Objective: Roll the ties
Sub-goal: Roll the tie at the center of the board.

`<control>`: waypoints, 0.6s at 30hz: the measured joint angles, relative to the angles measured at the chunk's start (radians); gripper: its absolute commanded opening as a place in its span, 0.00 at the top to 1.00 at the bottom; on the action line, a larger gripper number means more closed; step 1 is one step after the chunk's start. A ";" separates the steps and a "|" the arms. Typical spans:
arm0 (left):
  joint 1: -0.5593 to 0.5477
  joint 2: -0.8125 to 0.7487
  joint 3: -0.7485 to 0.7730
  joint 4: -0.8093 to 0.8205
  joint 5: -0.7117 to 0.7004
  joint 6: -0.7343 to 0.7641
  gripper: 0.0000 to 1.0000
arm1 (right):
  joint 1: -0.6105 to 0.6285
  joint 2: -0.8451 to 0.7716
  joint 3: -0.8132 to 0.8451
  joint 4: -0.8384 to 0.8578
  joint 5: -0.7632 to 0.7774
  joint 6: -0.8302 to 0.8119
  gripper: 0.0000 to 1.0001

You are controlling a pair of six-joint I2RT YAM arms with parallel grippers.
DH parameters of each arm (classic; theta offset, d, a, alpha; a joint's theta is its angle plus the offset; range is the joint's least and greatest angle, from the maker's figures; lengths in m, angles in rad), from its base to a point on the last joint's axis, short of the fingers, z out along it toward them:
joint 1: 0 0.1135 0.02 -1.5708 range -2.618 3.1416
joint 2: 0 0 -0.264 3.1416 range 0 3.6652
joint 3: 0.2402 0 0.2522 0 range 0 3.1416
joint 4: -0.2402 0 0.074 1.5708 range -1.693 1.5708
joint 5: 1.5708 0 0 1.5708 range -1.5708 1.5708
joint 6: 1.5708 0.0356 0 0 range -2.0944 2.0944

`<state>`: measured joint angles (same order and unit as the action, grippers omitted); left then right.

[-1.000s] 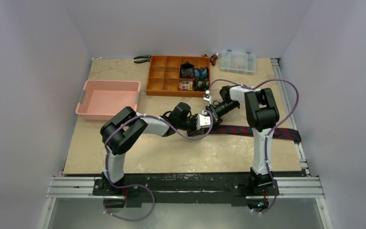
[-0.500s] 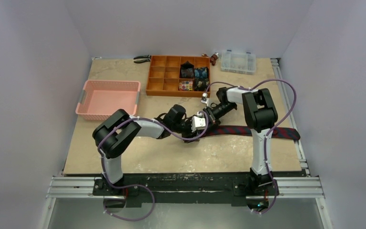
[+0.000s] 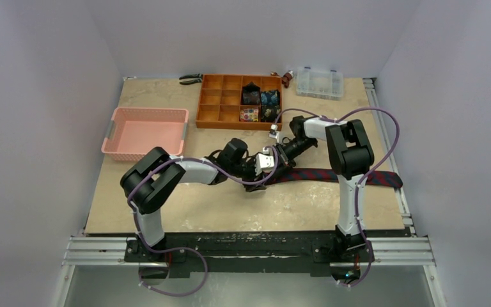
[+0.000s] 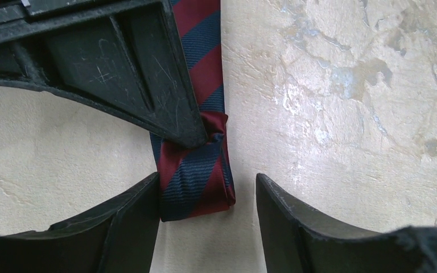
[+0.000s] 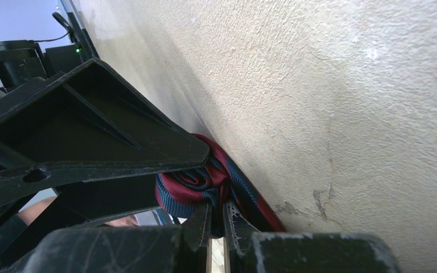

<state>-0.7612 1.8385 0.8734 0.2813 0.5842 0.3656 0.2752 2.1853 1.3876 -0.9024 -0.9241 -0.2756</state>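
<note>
Between your wide-open, empty left fingers (image 4: pixel 131 227), the folded end of the navy-and-red striped fabric necktie (image 4: pixel 196 182) is lying; your right fingers (image 5: pixel 236 224) are pinching it, so wind tightly, edges aligned.

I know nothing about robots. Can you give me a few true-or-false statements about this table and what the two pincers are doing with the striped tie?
1. The striped tie is fully rolled up. False: only its end is folded over, and the rest lies flat along the table.
2. The left pincer is open, with its fingers on either side of the folded end. True.
3. The rolled ties sit in the pink basket. False: they are in compartments of the orange tray.
4. The right pincer nips the tie at the fold. True.
5. The pliers lie inside the orange tray. False: they lie on the table, to its left.
</note>
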 measured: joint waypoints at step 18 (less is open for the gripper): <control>0.002 0.048 0.057 0.005 0.006 -0.002 0.96 | 0.011 -0.036 -0.014 0.027 0.034 0.024 0.65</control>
<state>-0.7597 1.8866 0.9306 0.2867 0.5900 0.3634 0.2867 2.1494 1.3731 -0.8749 -0.8906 -0.2520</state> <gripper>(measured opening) 0.283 0.194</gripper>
